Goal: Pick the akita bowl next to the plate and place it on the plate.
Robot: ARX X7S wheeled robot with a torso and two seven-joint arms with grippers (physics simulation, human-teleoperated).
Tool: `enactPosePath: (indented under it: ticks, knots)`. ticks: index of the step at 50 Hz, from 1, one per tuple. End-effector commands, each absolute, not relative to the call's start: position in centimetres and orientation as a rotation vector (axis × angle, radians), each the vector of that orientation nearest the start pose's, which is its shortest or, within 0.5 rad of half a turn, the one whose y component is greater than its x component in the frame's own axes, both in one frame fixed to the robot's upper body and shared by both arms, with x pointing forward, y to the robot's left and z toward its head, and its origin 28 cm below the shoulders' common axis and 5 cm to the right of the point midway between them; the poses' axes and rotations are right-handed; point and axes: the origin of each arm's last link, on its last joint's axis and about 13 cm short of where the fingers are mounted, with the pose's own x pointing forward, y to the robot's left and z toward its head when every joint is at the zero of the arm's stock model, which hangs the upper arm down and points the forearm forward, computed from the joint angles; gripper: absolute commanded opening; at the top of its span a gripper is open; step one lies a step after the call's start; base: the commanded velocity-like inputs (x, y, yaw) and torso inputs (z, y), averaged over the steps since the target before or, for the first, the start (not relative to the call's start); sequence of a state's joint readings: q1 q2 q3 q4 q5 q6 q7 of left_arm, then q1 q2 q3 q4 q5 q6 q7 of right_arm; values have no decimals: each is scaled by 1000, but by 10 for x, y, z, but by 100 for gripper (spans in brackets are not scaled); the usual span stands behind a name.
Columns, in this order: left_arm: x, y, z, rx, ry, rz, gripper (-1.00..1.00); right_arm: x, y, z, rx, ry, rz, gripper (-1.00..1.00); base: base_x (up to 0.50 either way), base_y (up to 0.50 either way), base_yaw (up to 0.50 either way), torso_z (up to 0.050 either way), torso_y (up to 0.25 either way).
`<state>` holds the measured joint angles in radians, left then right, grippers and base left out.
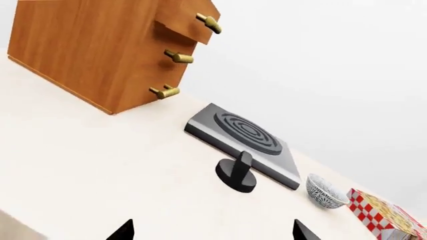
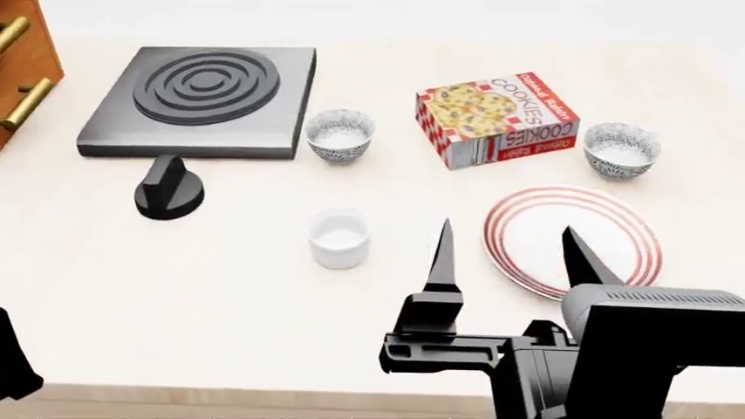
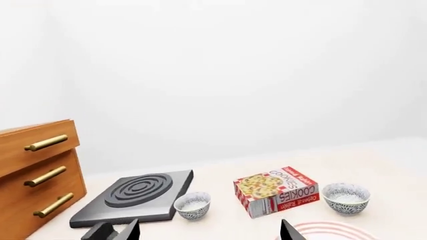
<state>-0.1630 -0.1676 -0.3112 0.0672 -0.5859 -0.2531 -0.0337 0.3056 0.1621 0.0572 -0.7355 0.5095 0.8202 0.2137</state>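
Observation:
The akita bowl (image 2: pixel 622 148), speckled grey and white, stands just behind the plate (image 2: pixel 573 240), right of the cookie box; the right wrist view shows this bowl (image 3: pixel 345 197) and the plate's rim (image 3: pixel 330 231). A second, identical bowl (image 2: pixel 340 134) sits by the stove. My right gripper (image 2: pixel 509 244) hovers open over the plate's near left edge, nothing between its fingers. My left gripper (image 1: pixel 213 232) is open over bare table near the black knob (image 1: pixel 238 172).
A black stove plate (image 2: pixel 204 100) and a wooden cabinet (image 2: pixel 23 61) are at the far left. A cookie box (image 2: pixel 498 118) lies between the two bowls. A plain white cup (image 2: pixel 340 236) stands left of my right gripper.

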Motion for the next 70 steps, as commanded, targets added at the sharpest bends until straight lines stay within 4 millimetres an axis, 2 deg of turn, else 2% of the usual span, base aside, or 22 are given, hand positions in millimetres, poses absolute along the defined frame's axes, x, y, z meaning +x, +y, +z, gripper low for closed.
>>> enactPosePath:
  ticks: [1, 37, 45, 70]
  knots:
    - [240, 292, 66, -456, -81, 210, 100, 219, -104, 175, 176, -184, 113, 100, -31, -500, 0, 0, 0]
    - [240, 291, 67, -462, -78, 209, 100, 218, -105, 174, 176, -196, 124, 100, -20, -493, 0, 0, 0]
    - [239, 291, 68, -461, -79, 209, 100, 217, -103, 173, 149, -179, 155, 100, 30, 0, 0, 0, 0]
    - [239, 291, 66, -462, -77, 208, 100, 218, -103, 172, 142, -172, 164, 100, 500, 0, 0, 0, 0]
